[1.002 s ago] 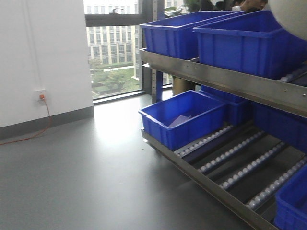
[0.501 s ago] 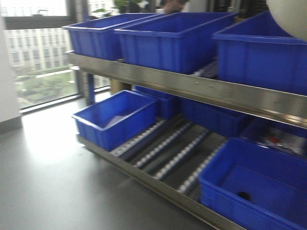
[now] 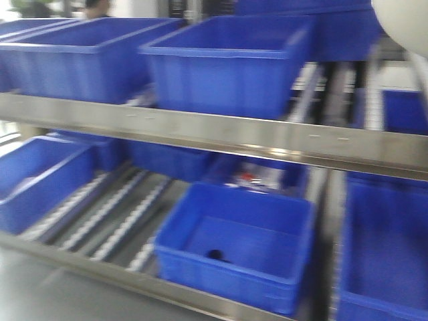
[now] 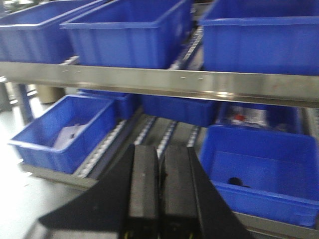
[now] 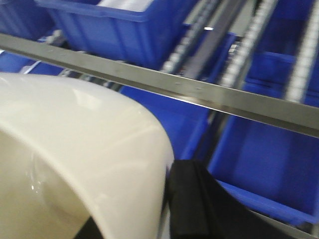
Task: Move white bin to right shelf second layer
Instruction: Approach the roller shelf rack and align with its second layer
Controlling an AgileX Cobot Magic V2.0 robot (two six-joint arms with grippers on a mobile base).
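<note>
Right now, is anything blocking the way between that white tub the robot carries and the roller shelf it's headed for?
Nothing visible hangs between the glossy off-white plastic tub and the steel roller level. Its front rail must be cleared, and blue plastic crates fill neighbouring lanes.

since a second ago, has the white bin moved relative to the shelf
Yes. The white bin has swung right along the steel front rail, carried with the camera; it keeps the frame's top-right corner.

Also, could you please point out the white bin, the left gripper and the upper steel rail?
white bin [image 5: 75,149]: right wrist view, glossy outer wall.
left gripper [image 4: 160,152]: left wrist view, between closed fingertips.
upper steel rail [image 3: 221,134]: front view, middle of its face.
</note>
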